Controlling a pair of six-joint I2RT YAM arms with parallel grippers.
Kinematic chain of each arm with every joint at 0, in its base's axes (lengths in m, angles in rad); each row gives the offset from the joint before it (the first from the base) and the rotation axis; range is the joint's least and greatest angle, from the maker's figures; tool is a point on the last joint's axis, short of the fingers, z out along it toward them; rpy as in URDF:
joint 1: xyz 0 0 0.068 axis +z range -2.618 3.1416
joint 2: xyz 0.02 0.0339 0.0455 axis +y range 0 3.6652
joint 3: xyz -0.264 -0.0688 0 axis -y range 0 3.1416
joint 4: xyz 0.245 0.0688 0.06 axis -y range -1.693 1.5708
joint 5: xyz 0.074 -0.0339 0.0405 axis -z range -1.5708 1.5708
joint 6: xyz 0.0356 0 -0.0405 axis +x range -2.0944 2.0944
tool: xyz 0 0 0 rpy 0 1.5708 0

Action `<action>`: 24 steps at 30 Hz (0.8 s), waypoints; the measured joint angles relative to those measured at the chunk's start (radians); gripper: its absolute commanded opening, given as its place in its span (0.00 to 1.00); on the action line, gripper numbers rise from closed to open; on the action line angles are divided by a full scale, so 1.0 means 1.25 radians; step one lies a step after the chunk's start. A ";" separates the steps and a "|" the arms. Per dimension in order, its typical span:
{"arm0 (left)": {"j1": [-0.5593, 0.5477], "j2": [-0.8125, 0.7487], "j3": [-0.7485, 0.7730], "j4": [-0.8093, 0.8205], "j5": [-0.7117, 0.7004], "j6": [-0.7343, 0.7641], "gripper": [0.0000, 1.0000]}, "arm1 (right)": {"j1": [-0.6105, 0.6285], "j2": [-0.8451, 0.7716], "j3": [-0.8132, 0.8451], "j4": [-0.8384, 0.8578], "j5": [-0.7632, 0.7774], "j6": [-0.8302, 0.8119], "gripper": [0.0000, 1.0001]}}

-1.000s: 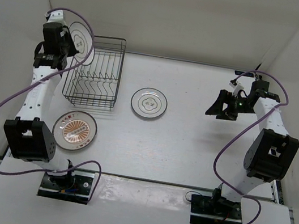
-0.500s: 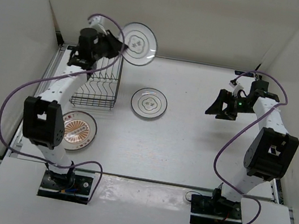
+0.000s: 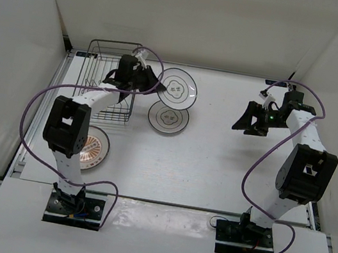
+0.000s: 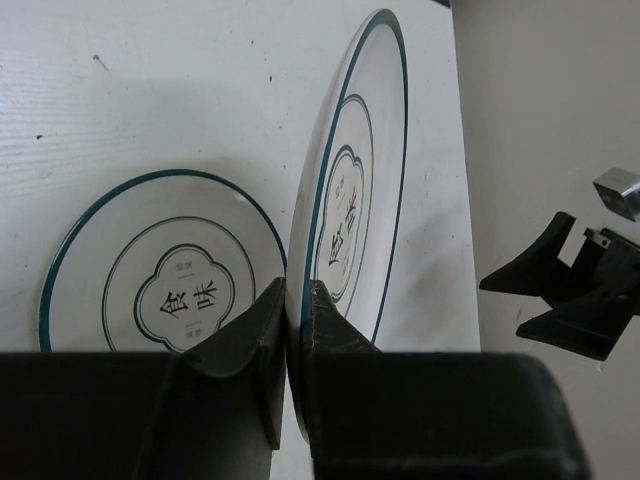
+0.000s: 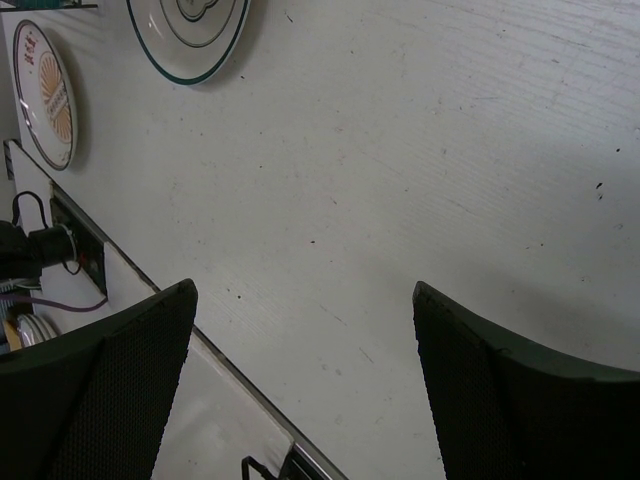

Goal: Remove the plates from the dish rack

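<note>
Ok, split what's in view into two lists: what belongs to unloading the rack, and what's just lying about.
Belongs:
dish rack
held ring-pattern plate, pinched by its rim in the left tool
flat ring-pattern plate on the table
sunburst plate, flat beside the left arm

Not part of it:
right tool, open, holding nothing
purple cables
</note>
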 measured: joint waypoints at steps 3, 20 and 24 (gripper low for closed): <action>-0.011 0.016 0.000 -0.010 0.000 0.004 0.06 | 0.000 0.000 0.000 -0.001 0.000 -0.003 0.90; -0.030 0.034 -0.015 -0.192 -0.026 0.096 0.11 | -0.010 0.000 0.000 -0.015 0.000 -0.009 0.90; -0.030 0.051 -0.015 -0.215 -0.027 0.105 0.15 | -0.011 0.000 0.000 -0.016 0.000 -0.009 0.90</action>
